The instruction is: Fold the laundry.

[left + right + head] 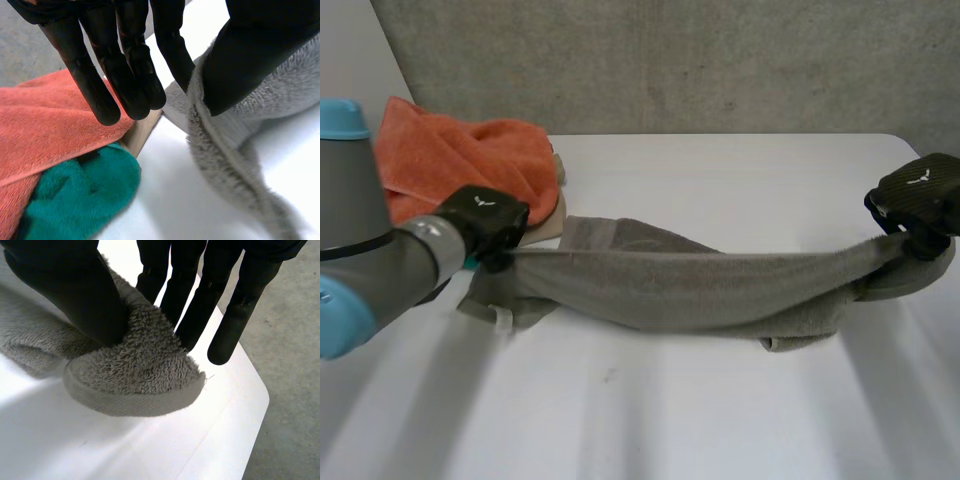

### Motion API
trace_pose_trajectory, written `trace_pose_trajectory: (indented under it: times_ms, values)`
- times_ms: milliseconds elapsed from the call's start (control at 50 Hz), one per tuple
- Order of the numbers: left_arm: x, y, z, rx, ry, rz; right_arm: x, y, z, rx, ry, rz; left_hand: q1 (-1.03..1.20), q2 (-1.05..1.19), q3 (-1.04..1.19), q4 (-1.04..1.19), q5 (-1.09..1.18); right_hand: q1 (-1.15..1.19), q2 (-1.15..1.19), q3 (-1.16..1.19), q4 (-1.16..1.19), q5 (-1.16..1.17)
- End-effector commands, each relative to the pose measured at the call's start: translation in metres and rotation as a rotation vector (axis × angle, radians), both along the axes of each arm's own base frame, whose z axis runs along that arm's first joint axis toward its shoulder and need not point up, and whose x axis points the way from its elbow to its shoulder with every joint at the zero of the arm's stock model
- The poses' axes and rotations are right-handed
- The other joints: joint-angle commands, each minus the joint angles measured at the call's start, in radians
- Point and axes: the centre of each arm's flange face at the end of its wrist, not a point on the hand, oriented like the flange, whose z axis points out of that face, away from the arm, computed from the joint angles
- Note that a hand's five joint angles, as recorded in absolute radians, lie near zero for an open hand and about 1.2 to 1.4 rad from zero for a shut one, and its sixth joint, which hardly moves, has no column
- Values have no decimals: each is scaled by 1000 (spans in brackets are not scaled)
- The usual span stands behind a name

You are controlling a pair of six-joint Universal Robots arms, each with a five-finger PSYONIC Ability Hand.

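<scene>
My left hand point(485, 222) and right hand point(920, 195) pinch both ends of the long grey terry towel point(670, 285) (soft, saggy; I'd grip hems).

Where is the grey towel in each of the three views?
Head view: the grey towel stretches between the left hand and right hand, over the white table.
Left wrist view: grey towel pinched at the left hand's thumb, beside the orange towel.
Right wrist view: grey towel's end pinched under the right hand's thumb.
Shared landmark: the white table.
</scene>
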Motion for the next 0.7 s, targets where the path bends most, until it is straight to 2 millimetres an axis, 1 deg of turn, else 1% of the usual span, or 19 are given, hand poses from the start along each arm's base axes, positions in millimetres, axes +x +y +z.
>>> trace_pose_trajectory:
  times_ms: [20, 40, 60, 100, 120, 160, 180, 220, 260, 320, 400, 420, 460, 480, 540, 560, 620, 640, 700]
  values:
    - [-44, -56, 37, -329, 98, -54, 4, -57, 17, -283, -155, -93, 223, 199, 206, 195, 248, 269, 219, 209, 200, 247]
    - [-50, -61, 50, -402, 127, -60, 3, -65, 25, -342, -187, -119, 223, 199, 206, 195, 248, 269, 219, 209, 200, 247]
    - [-57, -72, 81, -561, 188, -61, 2, -79, 44, -471, -262, -162, 223, 199, 206, 195, 248, 269, 219, 209, 200, 247]
    - [-60, -80, 110, -721, 253, -57, 0, -89, 64, -607, -345, -194, 223, 199, 206, 195, 248, 269, 219, 209, 200, 247]
    - [-63, -85, 130, -858, 316, -54, -1, -97, 80, -728, -428, -207, 223, 199, 206, 195, 248, 269, 219, 209, 200, 247]
    - [-65, -87, 149, -990, 379, -47, -1, -101, 94, -841, -499, -195, 223, 199, 206, 195, 248, 269, 219, 209, 200, 247]
    - [-64, -86, 167, -1101, 444, -32, -2, -103, 106, -931, -548, -180, 223, 199, 206, 195, 248, 269, 219, 209, 200, 247]
    - [-62, -84, 178, -1164, 490, -7, -2, -100, 114, -1003, -571, -162, 223, 199, 206, 195, 248, 269, 219, 209, 200, 247]
    - [-60, -81, 178, -1148, 506, 29, -6, -98, 115, -1039, -568, -160, 223, 199, 206, 195, 248, 269, 219, 209, 200, 247]
    - [-59, -80, 168, -1098, 488, 39, -7, -96, 109, -1013, -561, -167, 223, 199, 206, 195, 248, 269, 219, 209, 200, 247]
    - [-58, -80, 131, -950, 420, 40, -4, -94, 80, -879, -527, -149, 223, 199, 206, 195, 248, 269, 219, 209, 200, 247]
    - [-58, -77, 115, -886, 391, 38, -1, -90, 62, -783, -508, -134, 223, 199, 206, 195, 248, 269, 219, 209, 200, 247]
    - [-57, -73, 98, -820, 365, 37, 2, -84, 45, -690, -487, -113, 223, 199, 206, 195, 248, 269, 219, 209, 200, 247]
    - [-56, -68, 80, -750, 335, 33, 4, -79, 29, -596, -463, -99, 223, 199, 206, 195, 248, 269, 219, 209, 200, 247]
    - [-54, -58, 50, -639, 285, 29, 2, -70, 3, -460, -404, -88, 223, 199, 206, 195, 248, 269, 219, 209, 200, 247]
    - [-50, -50, 28, -558, 247, 27, -4, -62, -17, -366, -357, -93, 223, 199, 206, 195, 248, 269, 219, 209, 200, 247]
    - [-46, -35, 5, -462, 204, 19, -12, -48, -45, -237, -276, -101, 223, 199, 206, 195, 248, 269, 219, 209, 200, 247]
    - [-44, -24, -11, -400, 175, 11, -16, -39, -63, -167, -220, -97, 223, 199, 206, 195, 248, 269, 219, 209, 200, 247]
    - [-42, -7, -30, -329, 147, -4, -19, -24, -84, -87, -135, -79, 223, 199, 206, 195, 248, 269, 219, 209, 200, 247]
